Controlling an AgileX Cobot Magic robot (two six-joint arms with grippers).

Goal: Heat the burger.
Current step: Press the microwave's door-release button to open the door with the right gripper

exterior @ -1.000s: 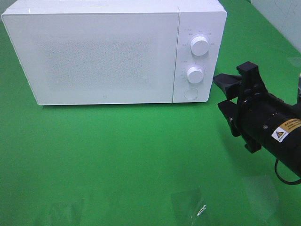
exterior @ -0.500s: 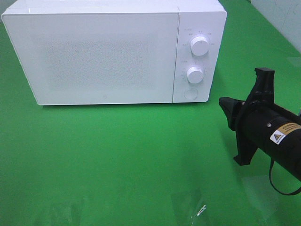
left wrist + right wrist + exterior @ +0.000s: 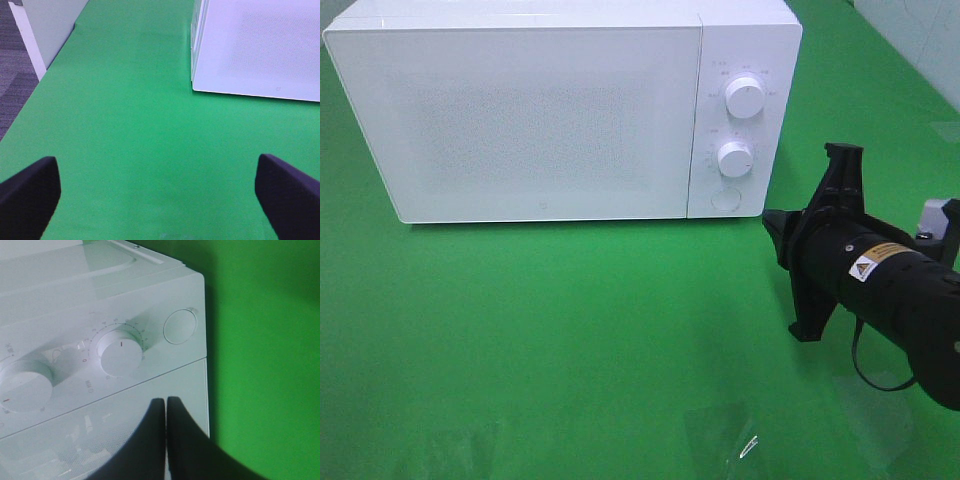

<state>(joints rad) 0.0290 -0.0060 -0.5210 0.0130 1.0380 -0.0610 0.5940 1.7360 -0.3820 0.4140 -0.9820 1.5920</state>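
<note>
Nearest to me, the left gripper (image 3: 157, 197) hangs low over the green cloth (image 3: 570, 330), its fingers spread wide and holding nothing. Farther in on the right, the right gripper (image 3: 775, 228) has its fingers pressed together, also with nothing between them. Its tip is just beside the right near corner of the microwave (image 3: 540, 110). The door (image 3: 520, 120) is shut and frosted. I do not see the burger in any view. It is maybe inside, but I cannot tell.

The risk, I think, is in the next push. If the closed tip goes to the round button (image 3: 725, 199), the door may spring open. It could also slide the microwave on the cloth. With fingers together I cannot take the lower knob (image 3: 734, 159).

The right arm comes in from the right side and points left and far, with the wrist rolled so the finger plane stands almost upright.
</note>
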